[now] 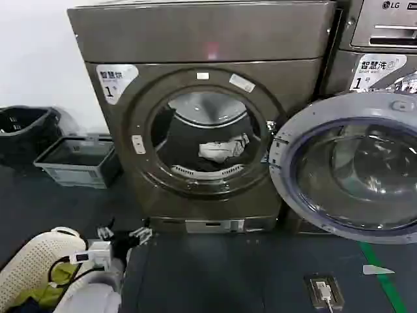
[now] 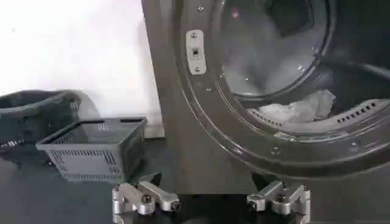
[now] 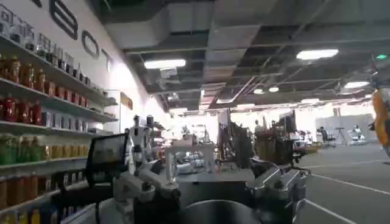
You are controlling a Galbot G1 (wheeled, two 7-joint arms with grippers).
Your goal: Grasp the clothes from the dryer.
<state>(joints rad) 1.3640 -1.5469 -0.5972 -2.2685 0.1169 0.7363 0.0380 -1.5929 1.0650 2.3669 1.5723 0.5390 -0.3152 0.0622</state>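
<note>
Left gripper [image 1: 124,236] low at lower left of head view, jaws open, empty, short of dryer [image 1: 202,117]. Clothes [image 1: 223,149] lie inside drum, frame centre. Door [image 1: 348,166] swung open at right. Right gripper [image 3: 210,189] jaws spread, facing room.

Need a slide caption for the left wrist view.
Open left end effector faces the dryer, clothes in its drum.

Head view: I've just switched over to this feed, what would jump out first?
The bronze-grey dryer fills the middle, its glass-windowed door swung wide open to the right. Inside the drum lies the small white clothes bundle, low and toward the front. The left end effector sits open near the floor, lower left of the porthole.
</note>
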